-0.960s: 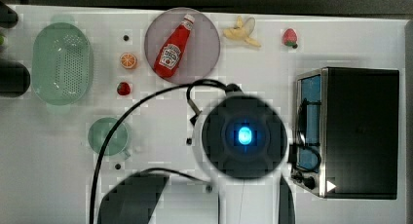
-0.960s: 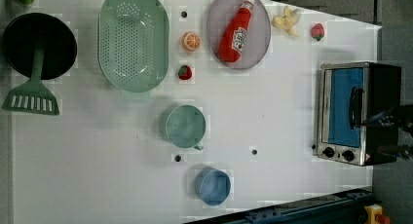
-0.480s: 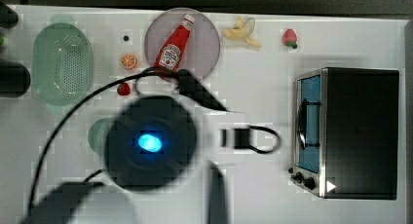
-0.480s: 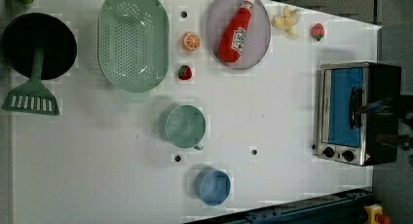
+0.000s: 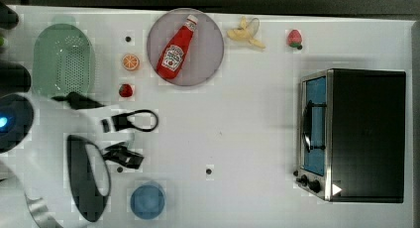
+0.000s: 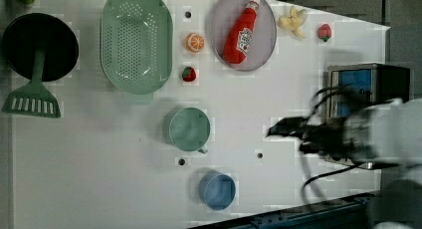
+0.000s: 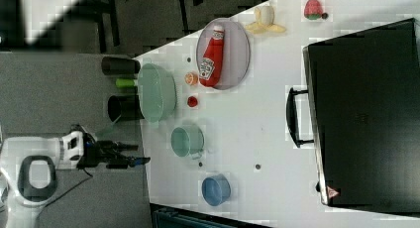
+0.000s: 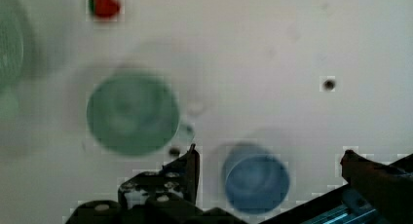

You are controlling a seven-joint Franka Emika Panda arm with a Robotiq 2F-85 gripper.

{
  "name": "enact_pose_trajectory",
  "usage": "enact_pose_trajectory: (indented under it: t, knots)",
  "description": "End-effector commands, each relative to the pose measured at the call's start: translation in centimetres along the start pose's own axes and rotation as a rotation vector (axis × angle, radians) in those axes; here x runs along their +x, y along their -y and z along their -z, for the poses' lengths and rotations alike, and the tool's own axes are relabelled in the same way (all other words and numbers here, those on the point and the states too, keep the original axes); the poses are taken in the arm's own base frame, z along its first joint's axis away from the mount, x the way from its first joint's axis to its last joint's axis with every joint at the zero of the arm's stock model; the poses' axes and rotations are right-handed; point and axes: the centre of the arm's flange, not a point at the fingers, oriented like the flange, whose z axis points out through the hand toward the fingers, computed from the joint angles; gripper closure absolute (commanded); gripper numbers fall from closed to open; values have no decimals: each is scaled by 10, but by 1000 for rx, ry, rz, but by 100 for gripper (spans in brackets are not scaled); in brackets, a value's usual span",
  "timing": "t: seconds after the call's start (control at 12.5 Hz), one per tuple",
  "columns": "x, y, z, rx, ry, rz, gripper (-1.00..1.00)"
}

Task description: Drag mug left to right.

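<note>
The teal-green mug stands upright on the white table, just below the colander in the left view, with its small handle toward the blue cup. It also appears in the right view and the wrist view. My gripper hovers well to the left view's right of the mug, pointing toward it. In the wrist view the gripper is open with nothing between its fingers. In the right view the gripper sits beyond the table's left edge.
A blue cup sits near the mug. A pale-green colander, a toy orange, a small strawberry and a plate with a ketchup bottle lie above it in the left view. A toaster oven stands at the top view's right.
The arm has swung across to the top view's left and has come into the left view from the right. The gripper stays open; the mug has not moved.
</note>
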Motion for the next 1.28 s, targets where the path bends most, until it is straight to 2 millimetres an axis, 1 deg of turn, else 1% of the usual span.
enact_pose_trajectory:
  t: [0.08, 0.4, 0.56, 0.72, 0.88, 1.04, 1.28]
  knots:
    - [1, 11, -39, 7, 1, 77, -100]
    - [6, 40, -114, 49, -3, 150, -100]
    - [9, 48, -152, 28, -21, 216, -100]
    - [13, 56, -184, 34, -27, 263, -100]
    - [17, 64, -211, 66, -30, 292, -100]
    - [21, 68, -232, 76, -53, 340, -100]
    - [29, 64, -257, 57, -70, 387, -100]
